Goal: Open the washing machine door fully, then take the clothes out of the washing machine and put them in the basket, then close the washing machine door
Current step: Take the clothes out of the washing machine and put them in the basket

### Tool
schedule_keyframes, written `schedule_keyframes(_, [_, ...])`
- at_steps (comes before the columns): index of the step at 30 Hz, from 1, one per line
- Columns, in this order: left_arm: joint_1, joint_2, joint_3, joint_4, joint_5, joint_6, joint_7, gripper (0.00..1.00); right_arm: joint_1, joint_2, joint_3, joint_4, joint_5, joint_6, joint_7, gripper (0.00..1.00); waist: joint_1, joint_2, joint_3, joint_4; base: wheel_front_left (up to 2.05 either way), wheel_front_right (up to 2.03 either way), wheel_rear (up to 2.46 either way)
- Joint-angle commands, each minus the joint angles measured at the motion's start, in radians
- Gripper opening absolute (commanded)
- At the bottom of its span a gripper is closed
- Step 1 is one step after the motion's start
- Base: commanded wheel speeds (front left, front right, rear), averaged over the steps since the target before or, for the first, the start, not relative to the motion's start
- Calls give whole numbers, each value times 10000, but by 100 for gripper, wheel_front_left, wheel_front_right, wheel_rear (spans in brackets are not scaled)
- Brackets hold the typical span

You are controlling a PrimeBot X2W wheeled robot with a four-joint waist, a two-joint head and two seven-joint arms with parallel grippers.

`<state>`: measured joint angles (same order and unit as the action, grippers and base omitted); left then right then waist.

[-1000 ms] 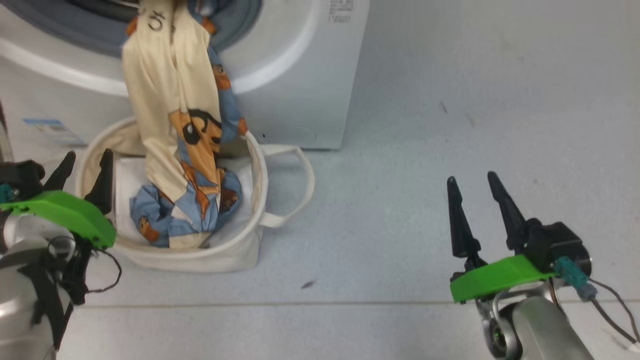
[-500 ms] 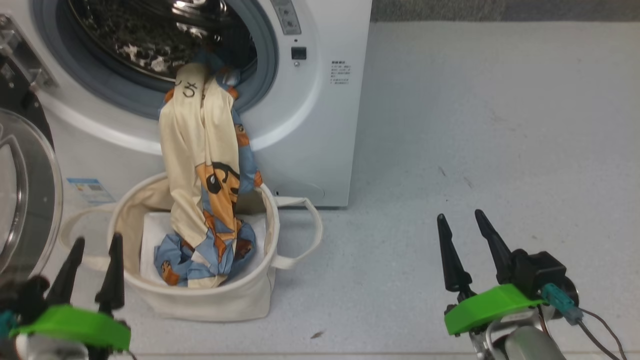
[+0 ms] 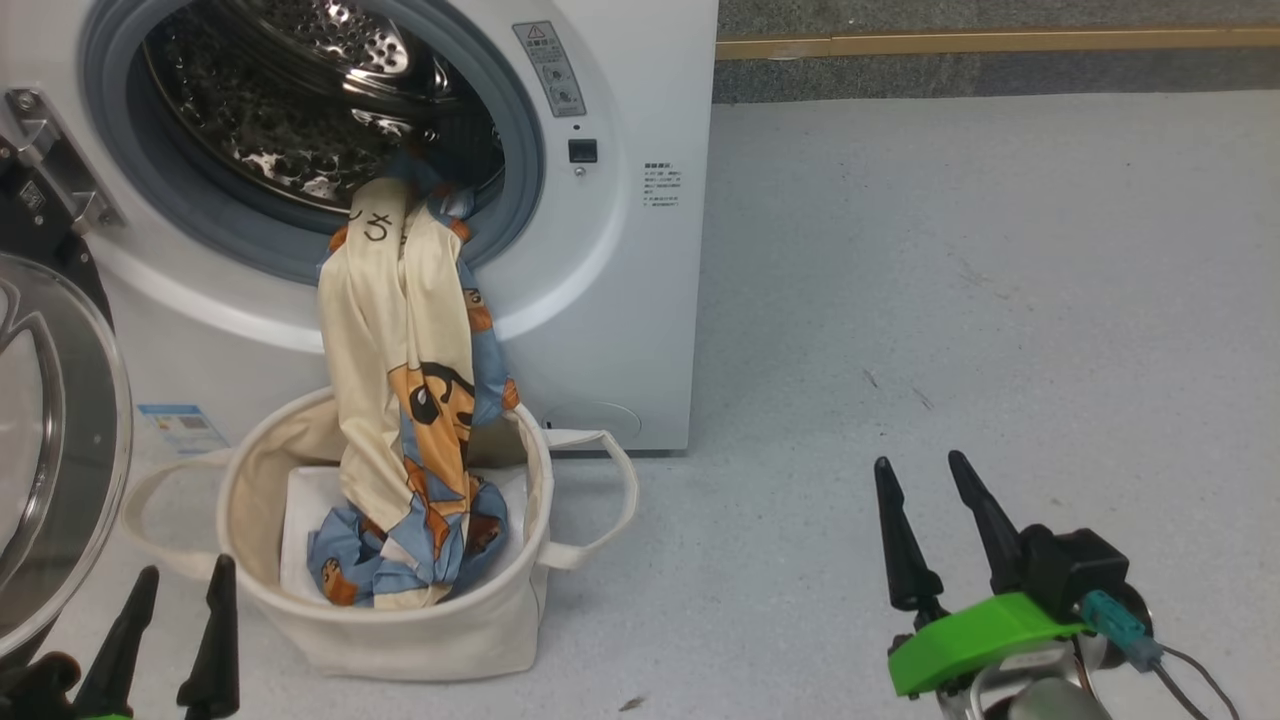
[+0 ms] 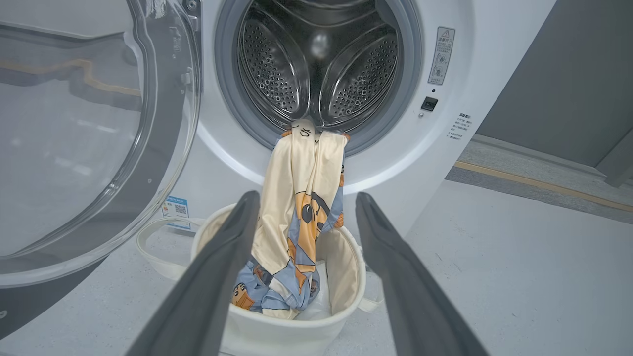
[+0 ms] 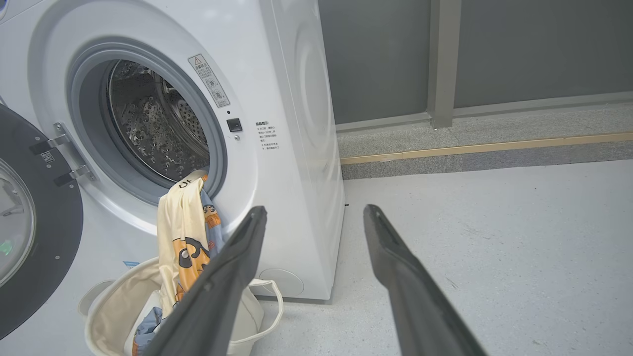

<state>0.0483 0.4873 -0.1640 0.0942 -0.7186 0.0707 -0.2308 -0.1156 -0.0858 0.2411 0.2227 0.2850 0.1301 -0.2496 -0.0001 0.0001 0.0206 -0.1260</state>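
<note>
The left end effector (image 3: 183, 578), lower left of the frame, and the right end effector (image 3: 918, 468), lower right, are both spread apart and empty. Two clothes (image 3: 400, 360), cream and blue, hang from the one washing machine (image 3: 620, 250) at upper left into the one basket (image 3: 400, 640) below. I judge it better to grip them high, near the gasket (image 3: 522, 190), and lift clear.
</note>
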Motion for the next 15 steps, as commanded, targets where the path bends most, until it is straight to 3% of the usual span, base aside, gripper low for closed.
schedule_keyframes(1, [-357, 346, 438, -246, -21, -3, -14, 100, -145, 65, 226, -247, 66, 6, -122, 100, 1, -1, -6, 3, 0, 0, 0])
schedule_keyframes(15, [-523, 500, 467, -143, 34, -83, -75, 100, -161, 86, 272, -217, 19, 6, -122, 100, 1, -1, 101, -75, 0, 0, 0])
